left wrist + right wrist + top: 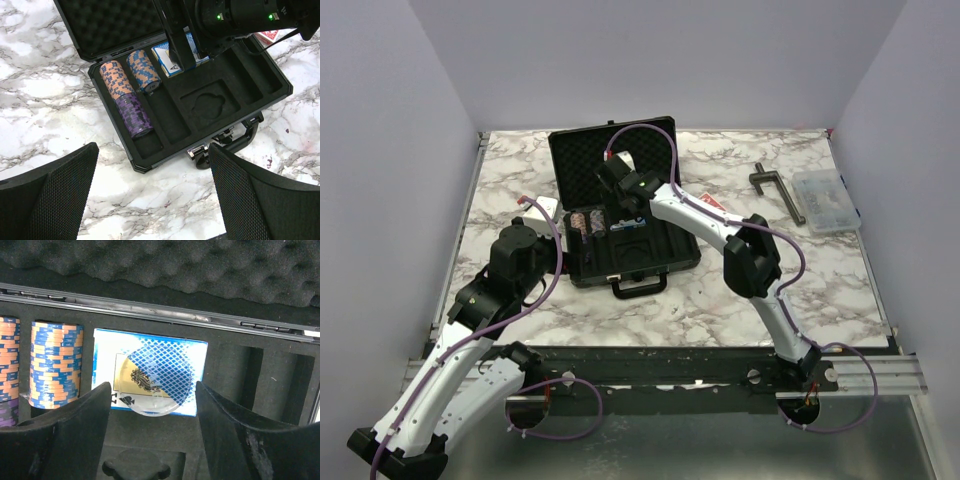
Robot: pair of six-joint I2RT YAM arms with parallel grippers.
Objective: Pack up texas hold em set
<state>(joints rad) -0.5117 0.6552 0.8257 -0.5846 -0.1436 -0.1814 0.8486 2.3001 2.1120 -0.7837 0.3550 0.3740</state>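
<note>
The black case (660,262) lies open mid-table, foam lid (582,158) raised at the back and handle (640,286) toward me. Its tray holds two orange-and-blue chip stacks (131,72) and a purple stack (132,115). A blue card deck (150,370) sits in a tray slot with a clear round disc (156,379) lying on it. A red deck (712,205) lies on the table right of the case. My right gripper (152,405) is open and empty just above the blue deck. My left gripper (152,195) is open and empty beside the case's left side.
A dark T-shaped tool (778,190) and a clear compartment box (825,200) lie at the back right. The case has empty slots (210,102) on its right half. The right arm (750,255) reaches across the case's right side. Walls close in the table on three sides.
</note>
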